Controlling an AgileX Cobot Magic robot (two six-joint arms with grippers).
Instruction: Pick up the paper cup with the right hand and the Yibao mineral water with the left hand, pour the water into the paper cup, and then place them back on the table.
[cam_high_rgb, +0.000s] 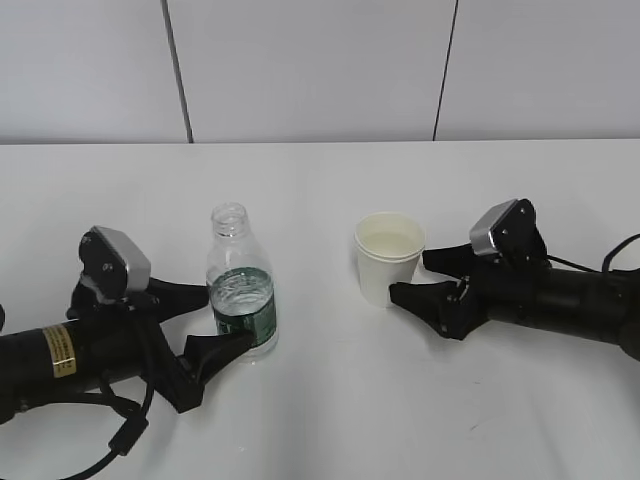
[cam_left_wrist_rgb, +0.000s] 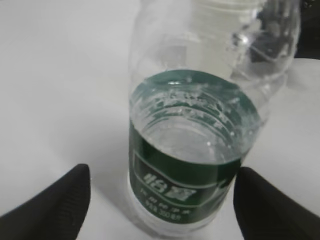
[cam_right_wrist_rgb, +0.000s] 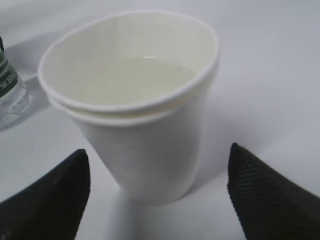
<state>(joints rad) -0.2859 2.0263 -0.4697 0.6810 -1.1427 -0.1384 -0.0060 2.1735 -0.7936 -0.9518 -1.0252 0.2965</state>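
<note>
While both stand upright on the white bench (cam_high_rgb: 320, 400), the bottle (cam_high_rgb: 241, 285) and the cup (cam_high_rgb: 389, 257) sit apart, bottle left of centre, cup right of centre. The bottle is clear plastic, uncapped, with a ribbed shoulder and a dark green label band with white print; water (cam_left_wrist_rgb: 185, 137) fills it to about the top of the label. The cup is plain white, tapered, with a rolled rim and cream inside, and holds clear liquid some way below the rim. A second rim line shows just under the first.

The left arm (cam_high_rgb: 60, 355), marked with a yellow sticker, lies low along the bench from the left. Its pincer (cam_high_rgb: 205, 325) is spread wide around the bottle's base; in the wrist view both fingers stand clear of the label, gripping nothing. The right arm (cam_high_rgb: 560, 295) reaches in low from the right. Its pincer (cam_high_rgb: 420, 278) is wide open, one finger on each side of the cup, holding nothing.

A panelled grey wall (cam_high_rgb: 320, 70) stands behind the bench.
</note>
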